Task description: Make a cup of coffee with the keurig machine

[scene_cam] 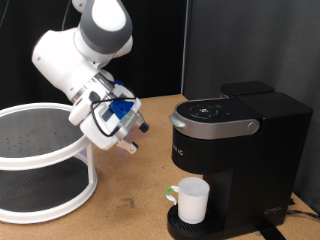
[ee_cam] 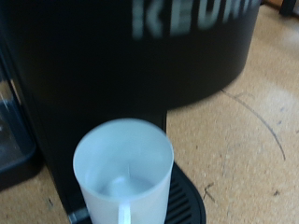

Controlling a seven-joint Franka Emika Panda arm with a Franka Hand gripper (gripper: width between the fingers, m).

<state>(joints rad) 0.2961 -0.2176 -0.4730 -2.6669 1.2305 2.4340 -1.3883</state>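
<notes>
Keurig machine (scene_cam: 238, 150) stands at the right of the exterior view, and your cup (scene_cam: 192, 199) sits on its drip tray (scene_cam: 185, 226) at lower centre. A white two-tier round shelf (scene_cam: 40, 165) fills the left. Your gripper (scene_cam: 128, 140) hangs mid-frame, touching nothing; you cannot tell how far it's parted.
</notes>
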